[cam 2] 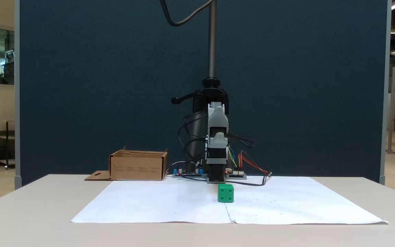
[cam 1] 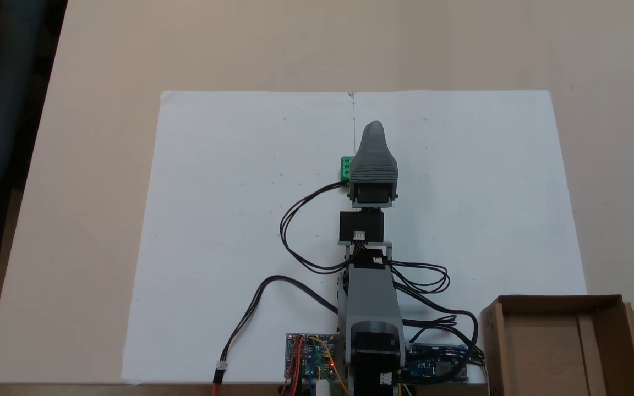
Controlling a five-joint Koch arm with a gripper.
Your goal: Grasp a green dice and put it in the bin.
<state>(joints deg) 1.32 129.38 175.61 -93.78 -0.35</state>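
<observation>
The green dice (cam 1: 345,168) lies on the white paper near its centre line, its right part covered by my gripper (cam 1: 373,127) as seen from above. From the front the green dice (cam 2: 225,192) stands free on the paper, in front of the arm. My gripper (cam 2: 217,110) is raised well above the table, its jaws partly open and holding nothing. The bin (cam 1: 559,300), a brown cardboard box, stands at the lower right beside the arm's base; from the front the bin (cam 2: 138,168) stands at the left, behind the paper.
A large white paper sheet (cam 1: 240,220) covers the middle of the beige table. Circuit boards (cam 1: 310,357) and loose black cables (cam 1: 295,231) lie around the arm's base. A dark partition (cam 2: 81,85) and a camera pole (cam 2: 212,41) stand behind.
</observation>
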